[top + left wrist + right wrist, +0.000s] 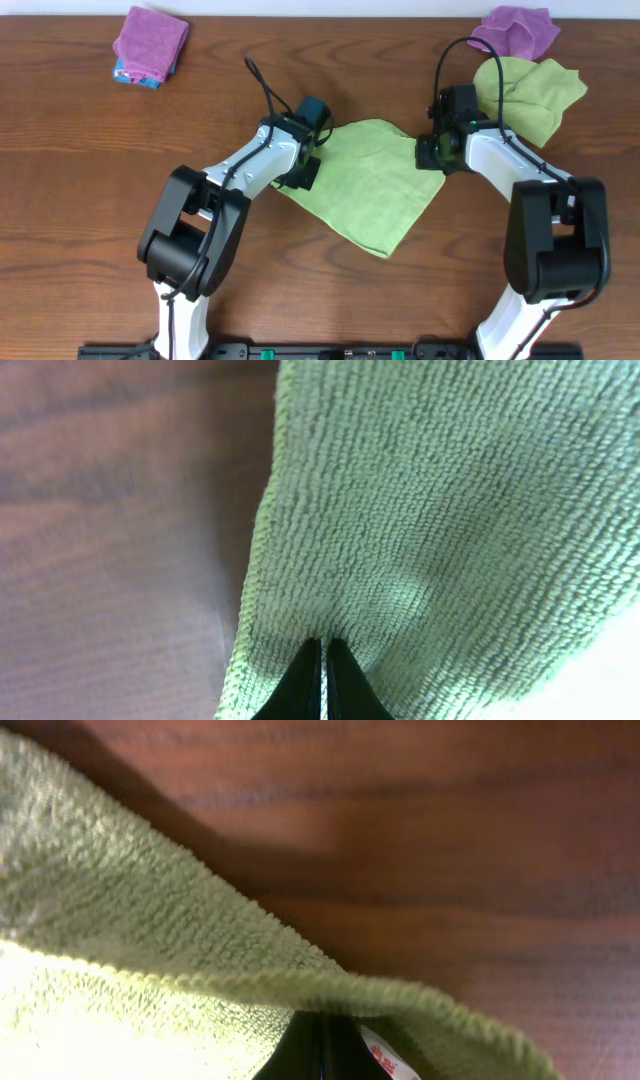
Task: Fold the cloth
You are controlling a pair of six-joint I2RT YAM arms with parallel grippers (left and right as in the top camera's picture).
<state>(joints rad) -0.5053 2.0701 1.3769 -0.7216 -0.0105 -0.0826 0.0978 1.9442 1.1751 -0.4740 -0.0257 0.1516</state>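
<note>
The cloth (365,190) lies near the middle of the table (90,150), spread flat as a rough diamond. The left end effector (322,650) is pinched tight on its left edge; the right end effector (320,1038) is closed on the opposite corner, just beside the small white tag (385,1058). Soft, light, limp microfibre — it will likely sag and drape from any held point, though the looped pile should resist slipping. Corners and hemmed edges look the best holds, two at once, so a fold comes out square — the second green cloth (535,95) lies near, toward the table's far right
</note>
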